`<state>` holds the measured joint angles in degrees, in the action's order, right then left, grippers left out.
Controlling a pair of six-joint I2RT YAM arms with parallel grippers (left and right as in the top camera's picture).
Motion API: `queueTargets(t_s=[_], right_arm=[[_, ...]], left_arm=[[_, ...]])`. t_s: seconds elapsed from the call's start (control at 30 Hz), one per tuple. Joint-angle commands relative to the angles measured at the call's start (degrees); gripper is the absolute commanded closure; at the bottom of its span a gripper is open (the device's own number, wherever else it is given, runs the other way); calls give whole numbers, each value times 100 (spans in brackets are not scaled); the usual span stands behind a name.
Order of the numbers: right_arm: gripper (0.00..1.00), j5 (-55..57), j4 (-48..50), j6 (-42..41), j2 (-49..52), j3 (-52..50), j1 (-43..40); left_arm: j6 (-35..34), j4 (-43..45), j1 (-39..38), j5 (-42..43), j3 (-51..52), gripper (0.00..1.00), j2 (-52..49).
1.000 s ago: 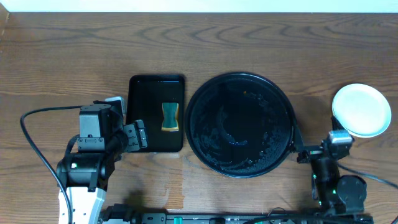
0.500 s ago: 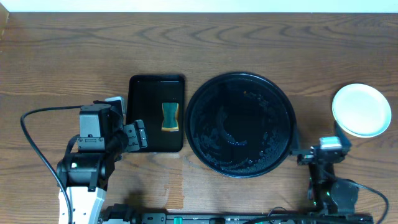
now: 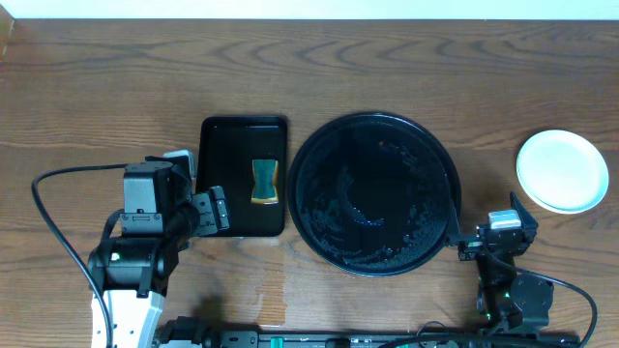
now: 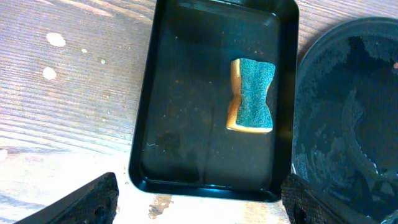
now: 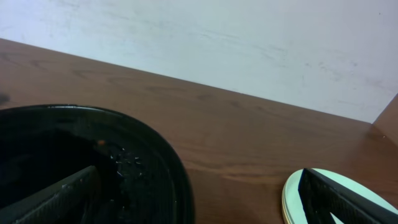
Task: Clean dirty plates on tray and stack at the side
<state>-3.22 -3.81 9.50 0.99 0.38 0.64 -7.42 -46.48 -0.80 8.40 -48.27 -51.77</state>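
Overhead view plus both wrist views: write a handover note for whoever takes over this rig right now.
Left hand: open, empty, at the edge of the rectangular tray holding the sponge.
Right hand: open, empty, between the tray and the plates.
Plates: stacked on the table right of the tray; count unclear.
Done: tray holds no plate.
Left: probably nothing; confirm the stack's count.

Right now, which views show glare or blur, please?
Overhead: the plates are overexposed, nearly plain white. Left wrist: sharp, and the sponge shows clear texture. Right wrist: droplets glint on the tray.
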Motion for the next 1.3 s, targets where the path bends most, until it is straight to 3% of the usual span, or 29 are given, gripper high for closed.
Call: queueTargets(t_s=[0.0,0.9,1.27], right_arm=[[1,-70,-22,42,-24,-7,-24],[1,-70,-22,42,-24,-7,-24],[1,-70,-22,42,-24,-7,-24]], left_arm=[[94,-13,9,-52,39,15,-22],[94,-15,9,-52,44,15,0],[140,286,13,-96,680,15,1231]])
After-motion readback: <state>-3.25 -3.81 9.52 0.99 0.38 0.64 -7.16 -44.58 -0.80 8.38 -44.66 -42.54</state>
